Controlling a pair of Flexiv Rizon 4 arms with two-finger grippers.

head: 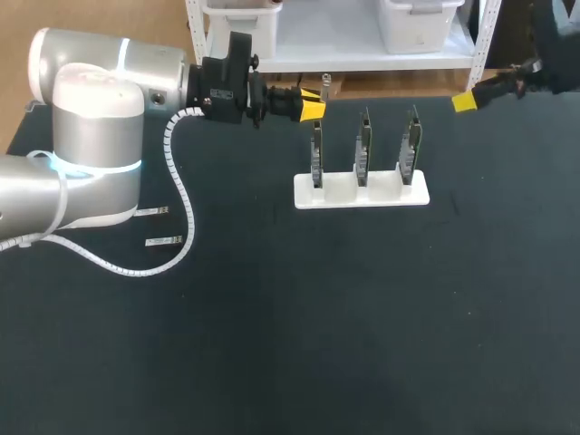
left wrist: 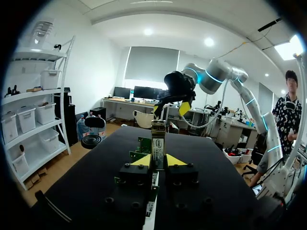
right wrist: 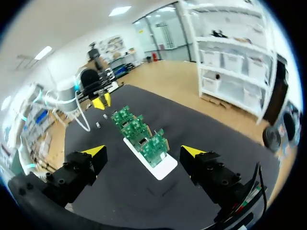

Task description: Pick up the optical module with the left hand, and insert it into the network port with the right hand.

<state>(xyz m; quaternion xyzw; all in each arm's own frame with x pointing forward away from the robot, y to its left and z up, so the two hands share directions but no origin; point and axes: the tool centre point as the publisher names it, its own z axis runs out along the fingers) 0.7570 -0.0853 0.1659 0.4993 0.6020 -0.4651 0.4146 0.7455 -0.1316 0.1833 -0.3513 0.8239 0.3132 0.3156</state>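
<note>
Left end effector (left wrist: 158, 160): clenched on the optical module (left wrist: 158, 140), one yellow tip on each side of it. The module stands up between the fingertips, its silver body and label ahead of the tips. Held above the far side of the bench (head: 317, 344), just beside the leftmost board of the rack and clear of the surface.

Left arm (head: 91, 136): enters from the left, wrist turned toward the rack, coiled white cable hanging beneath it.

Right end effector (right wrist: 144, 151): released, fingers spread wide with nothing between them. Held off the far right corner of the bench, well apart from the rack, which lies ahead of its fingers in its own wrist view.

Rack (head: 361, 191): white, flat base, at the far middle of the bench.

Green circuit boards (head: 362, 149): three, upright in the rack, side by side in a row. Ports on them too small to make out.

Small silver pieces (head: 152, 211): two, lying flat on the bench near the left arm's base, one just nearer than the other, apart from each other.
</note>
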